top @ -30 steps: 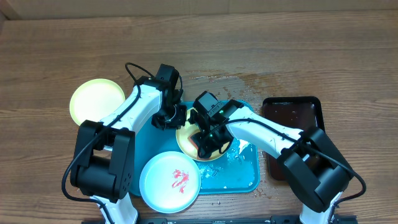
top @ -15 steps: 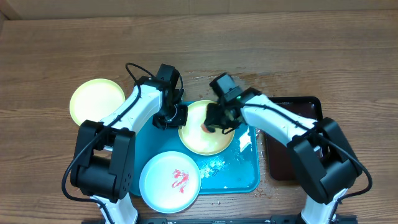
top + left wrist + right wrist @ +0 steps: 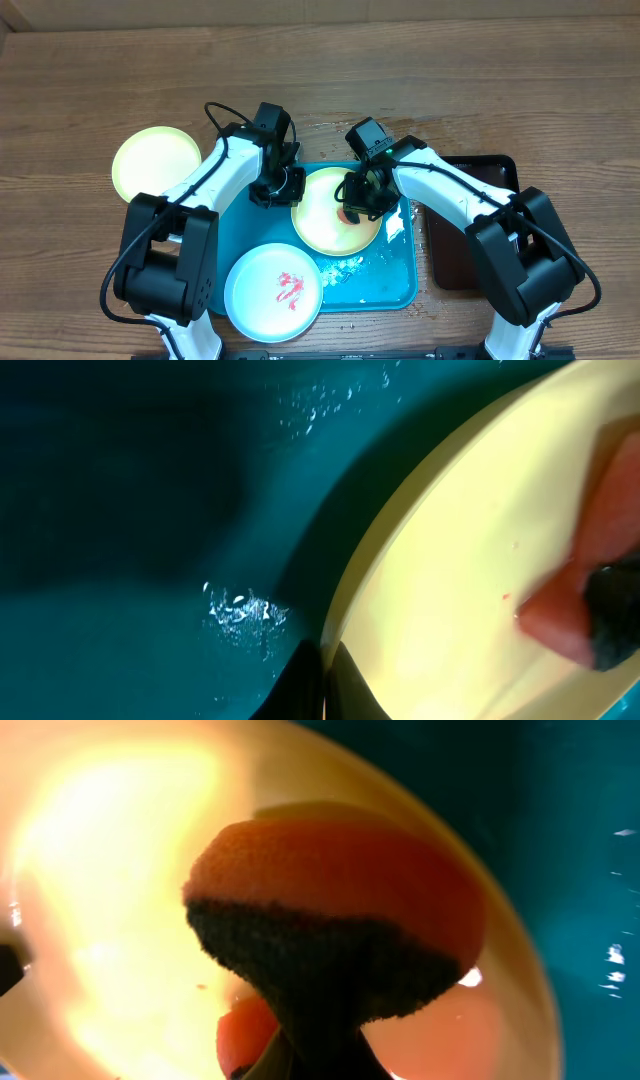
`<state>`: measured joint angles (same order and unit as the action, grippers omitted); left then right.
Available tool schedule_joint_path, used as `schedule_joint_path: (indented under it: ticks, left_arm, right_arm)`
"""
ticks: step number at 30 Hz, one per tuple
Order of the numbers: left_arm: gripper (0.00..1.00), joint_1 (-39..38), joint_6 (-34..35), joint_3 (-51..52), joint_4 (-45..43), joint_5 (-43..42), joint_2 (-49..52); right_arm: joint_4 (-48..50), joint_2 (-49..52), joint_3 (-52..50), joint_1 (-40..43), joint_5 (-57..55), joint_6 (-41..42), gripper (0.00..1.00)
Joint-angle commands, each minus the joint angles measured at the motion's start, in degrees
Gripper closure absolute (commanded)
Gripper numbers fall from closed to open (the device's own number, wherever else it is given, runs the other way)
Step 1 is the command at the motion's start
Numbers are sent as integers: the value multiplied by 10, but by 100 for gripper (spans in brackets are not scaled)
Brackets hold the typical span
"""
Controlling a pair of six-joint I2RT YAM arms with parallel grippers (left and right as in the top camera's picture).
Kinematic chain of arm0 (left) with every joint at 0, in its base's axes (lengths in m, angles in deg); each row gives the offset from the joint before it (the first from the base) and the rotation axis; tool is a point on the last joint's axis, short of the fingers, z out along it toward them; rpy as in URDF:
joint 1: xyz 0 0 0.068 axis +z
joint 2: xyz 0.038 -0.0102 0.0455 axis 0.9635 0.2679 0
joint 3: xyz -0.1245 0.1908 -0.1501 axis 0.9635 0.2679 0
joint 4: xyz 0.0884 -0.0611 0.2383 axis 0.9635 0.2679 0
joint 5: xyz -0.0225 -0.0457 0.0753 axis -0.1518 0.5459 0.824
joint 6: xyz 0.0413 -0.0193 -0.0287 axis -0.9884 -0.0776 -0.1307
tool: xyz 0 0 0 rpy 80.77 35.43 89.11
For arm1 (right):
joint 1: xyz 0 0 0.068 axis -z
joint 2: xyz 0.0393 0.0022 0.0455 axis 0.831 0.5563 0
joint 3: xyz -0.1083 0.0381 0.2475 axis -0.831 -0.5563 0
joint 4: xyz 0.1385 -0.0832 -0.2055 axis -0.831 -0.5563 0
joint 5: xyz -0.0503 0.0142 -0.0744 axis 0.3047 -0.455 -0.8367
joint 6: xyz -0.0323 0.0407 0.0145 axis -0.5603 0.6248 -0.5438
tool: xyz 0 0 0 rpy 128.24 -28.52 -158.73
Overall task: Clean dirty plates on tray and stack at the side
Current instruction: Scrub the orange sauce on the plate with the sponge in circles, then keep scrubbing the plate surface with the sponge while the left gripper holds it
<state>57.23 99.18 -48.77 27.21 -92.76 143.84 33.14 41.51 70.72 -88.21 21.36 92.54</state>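
Observation:
On the turquoise tray (image 3: 245,230) a yellow-green plate (image 3: 325,222) lies at the back middle. My left gripper (image 3: 283,187) is shut on this plate's left rim; the left wrist view has the rim (image 3: 345,610) pinched between the two dark fingertips (image 3: 300,695). My right gripper (image 3: 358,200) is shut on an orange and black sponge (image 3: 335,920), pressed onto the plate's right half (image 3: 110,870). A pale blue plate (image 3: 273,292) with a red smear sits over the tray's front left corner. A second yellow-green plate (image 3: 156,163) rests on the table to the left.
A dark brown-black tray (image 3: 447,262) stands right of the turquoise one, partly under my right arm. Water and foam (image 3: 352,266) lie on the turquoise tray's front right part. A wet patch (image 3: 345,128) marks the wooden table behind the tray.
My right gripper has swept the sponge from the plate's front to its right half. The plate has shifted slightly. The left gripper has stayed on the rim.

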Motion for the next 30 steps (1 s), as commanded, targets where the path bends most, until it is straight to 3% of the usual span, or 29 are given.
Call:
schedule_joint_path:
  ticks: [1,6,13,21,30]
  left_arm:
    - [96,-2,-14,-3,-10,-64,-13]
    - [96,-2,-22,-3,-10,-82,-13]
    - [96,-2,-21,-3,-8,-77,-13]
    - [96,0,0,-2,-6,-19,-13]
    - [96,0,0,19,-40,-15,-9]
  right_arm:
    - [34,1,3,-9,80,-7,96]
    - [104,1,3,-16,154,17,96]
    - [161,1,3,-41,152,67,96]
    - [93,2,3,-36,57,80,96]
    - [101,2,-26,-2,56,79,96]
